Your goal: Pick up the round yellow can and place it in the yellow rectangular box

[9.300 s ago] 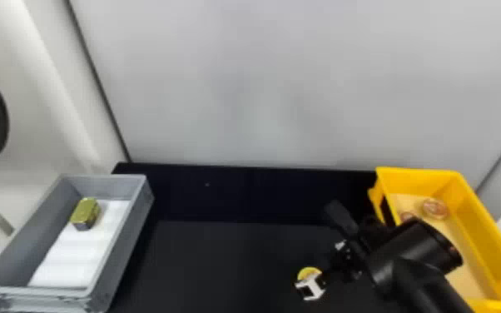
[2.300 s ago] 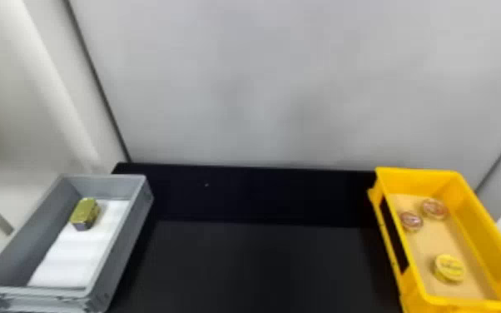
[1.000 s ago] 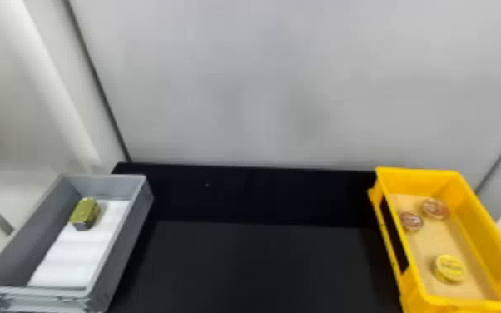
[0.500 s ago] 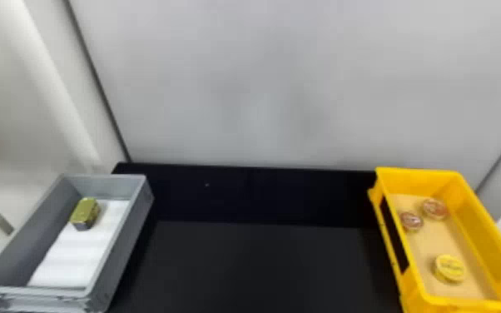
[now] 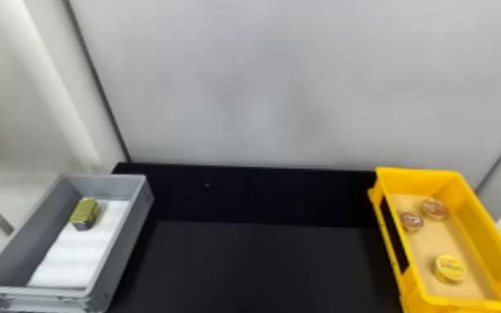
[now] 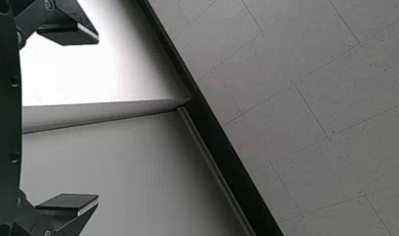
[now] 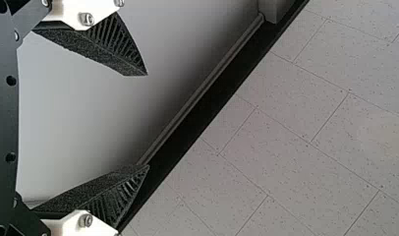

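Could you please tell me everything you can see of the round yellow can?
The round yellow can is short and squat, with a flat circular top that carries some darker marking and a paler yellow side. What it is made of cannot be told. It appears to lie flat, top up, on the tan bottom of the yellow rectangular box, in the part nearest the robot. It stands apart from the two reddish-brown round tins farther back, and no gripper touches it.

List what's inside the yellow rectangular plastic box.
The yellow rectangular box holds the round yellow can toward its near end and two round reddish-brown tins farther back, on a tan bottom. The spots directly beneath all three are covered.
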